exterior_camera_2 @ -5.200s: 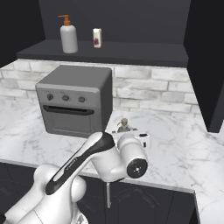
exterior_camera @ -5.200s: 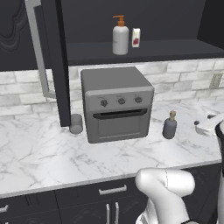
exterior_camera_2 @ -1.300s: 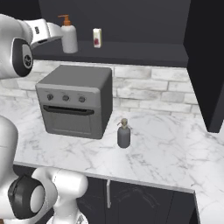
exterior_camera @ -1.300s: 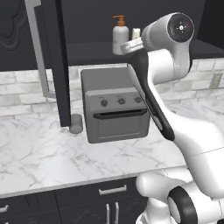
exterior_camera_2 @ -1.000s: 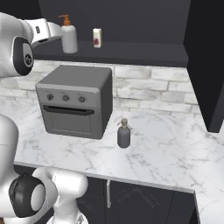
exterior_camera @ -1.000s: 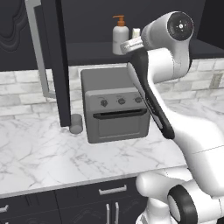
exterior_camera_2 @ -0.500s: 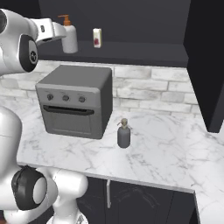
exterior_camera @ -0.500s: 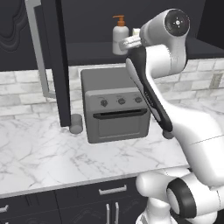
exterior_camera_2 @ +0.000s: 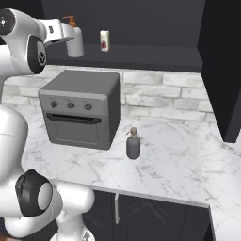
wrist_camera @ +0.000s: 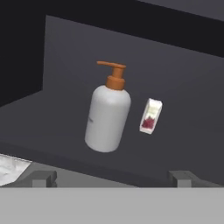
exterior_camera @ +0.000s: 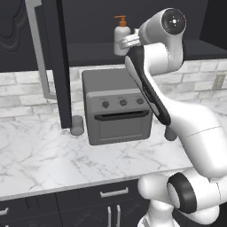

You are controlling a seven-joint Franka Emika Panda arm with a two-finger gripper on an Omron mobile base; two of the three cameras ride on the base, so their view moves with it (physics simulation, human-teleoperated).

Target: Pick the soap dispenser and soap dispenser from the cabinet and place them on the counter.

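Note:
The white soap dispenser (wrist_camera: 107, 118) with an orange pump stands upright on the shelf of the open black cabinet (exterior_camera: 88, 51). It is also seen in the left base view (exterior_camera: 119, 40) and the right base view (exterior_camera_2: 75, 46). My gripper (wrist_camera: 113, 178) is open and level with the bottle, just short of it, with nothing between its fingers. In the base views the gripper (exterior_camera: 126, 42) (exterior_camera_2: 68, 34) hangs right beside the bottle. The slimmer dark grey soap dispenser (exterior_camera_2: 133, 145) stands upright on the marble counter (exterior_camera_2: 179, 155), right of the oven.
A small white carton (wrist_camera: 150, 116) with a red mark stands on the shelf just right of the bottle. A grey toaster oven (exterior_camera: 117, 106) sits on the counter below the shelf, with a short grey cup (exterior_camera: 76, 125) to its left. The cabinet door (exterior_camera: 13, 26) hangs open at left.
The hand has crept closer to the white soap dispenser on the shelf, its jaws staying open. Nothing on the shelf or the counter has moved.

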